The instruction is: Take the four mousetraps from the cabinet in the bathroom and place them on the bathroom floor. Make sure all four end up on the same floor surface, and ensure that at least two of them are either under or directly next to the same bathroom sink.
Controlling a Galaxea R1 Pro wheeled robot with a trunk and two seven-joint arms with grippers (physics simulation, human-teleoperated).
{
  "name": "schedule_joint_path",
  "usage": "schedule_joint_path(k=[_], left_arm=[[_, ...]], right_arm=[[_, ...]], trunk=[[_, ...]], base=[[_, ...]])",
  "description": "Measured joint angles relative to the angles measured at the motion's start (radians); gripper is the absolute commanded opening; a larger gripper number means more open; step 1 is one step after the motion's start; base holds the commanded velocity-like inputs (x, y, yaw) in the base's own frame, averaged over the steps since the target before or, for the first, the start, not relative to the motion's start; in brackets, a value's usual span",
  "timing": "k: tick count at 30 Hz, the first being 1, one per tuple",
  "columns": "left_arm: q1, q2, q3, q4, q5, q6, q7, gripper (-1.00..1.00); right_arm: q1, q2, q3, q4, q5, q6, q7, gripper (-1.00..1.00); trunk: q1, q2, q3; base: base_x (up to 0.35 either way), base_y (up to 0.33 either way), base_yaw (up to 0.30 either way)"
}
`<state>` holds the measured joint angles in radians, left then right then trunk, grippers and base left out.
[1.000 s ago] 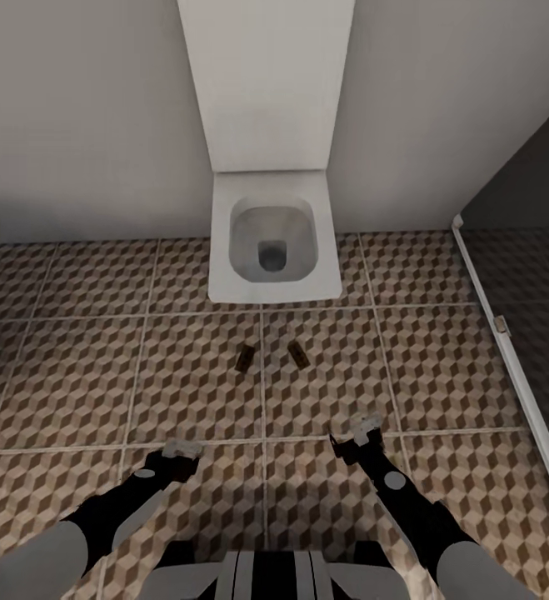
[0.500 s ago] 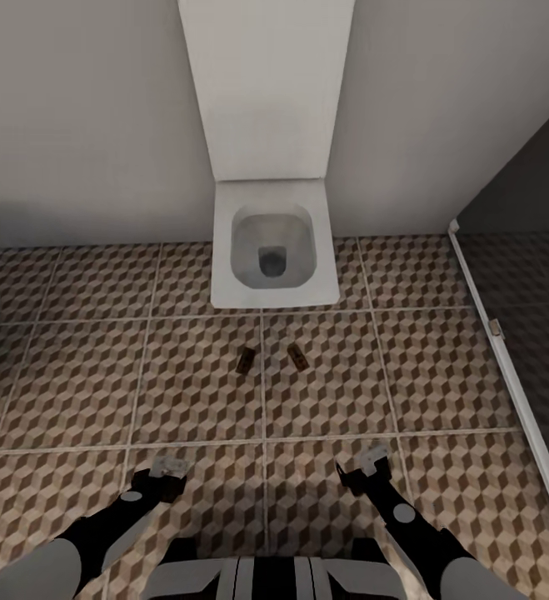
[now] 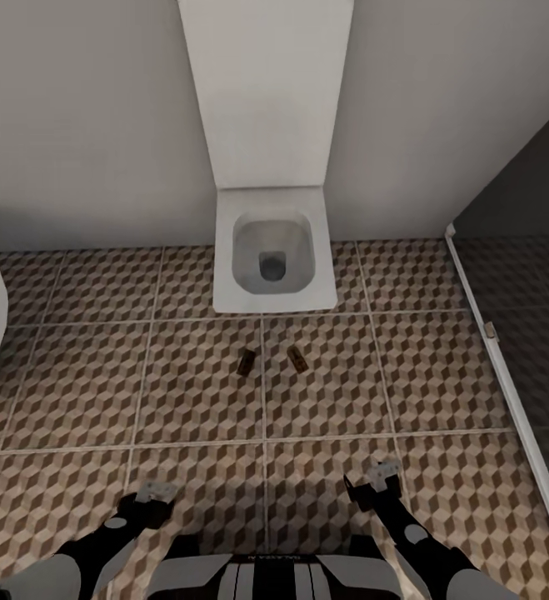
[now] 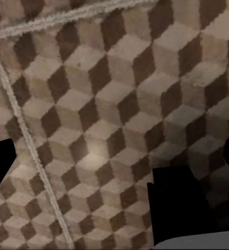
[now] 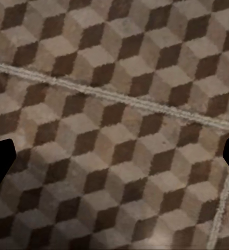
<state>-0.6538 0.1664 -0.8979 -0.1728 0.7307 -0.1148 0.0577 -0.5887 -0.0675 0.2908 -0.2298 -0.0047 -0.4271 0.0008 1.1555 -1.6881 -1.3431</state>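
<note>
Two mousetraps lie on the bathroom floor at 6 o'clock from the toilet, side by side, apart; left gripper and right gripper hover empty at the trunk's 11 and 1 o'clock, jaws spread.

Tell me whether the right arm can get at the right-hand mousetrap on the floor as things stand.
Probably yes. The right-hand mousetrap lies flat on the cube-patterned floor ahead of the right gripper, with bare tile between them. The arm looks drawn in near the base, so it must stretch forward and down.
</note>
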Motion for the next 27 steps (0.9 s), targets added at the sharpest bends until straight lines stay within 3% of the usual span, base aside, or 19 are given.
schedule_joint_path(k=[9, 27], left_arm=[[0.0, -0.034, 0.0, 0.096, 0.002, -0.087, -0.004, 1.0], [0.002, -0.05, 0.0, 0.151, 0.002, -0.101, -0.005, 1.0]], right_arm=[[0.0, 0.0, -0.001, 0.006, -0.006, -0.002, -0.002, 1.0], [0.0, -0.001, -0.001, 0.014, -0.006, -0.003, -0.004, 1.0]], trunk=[[-0.035, 0.063, 0.028], [-0.104, 0.189, 0.103]], base=[[0.0, 0.0, 0.0], [0.0, 0.0, 0.0]])
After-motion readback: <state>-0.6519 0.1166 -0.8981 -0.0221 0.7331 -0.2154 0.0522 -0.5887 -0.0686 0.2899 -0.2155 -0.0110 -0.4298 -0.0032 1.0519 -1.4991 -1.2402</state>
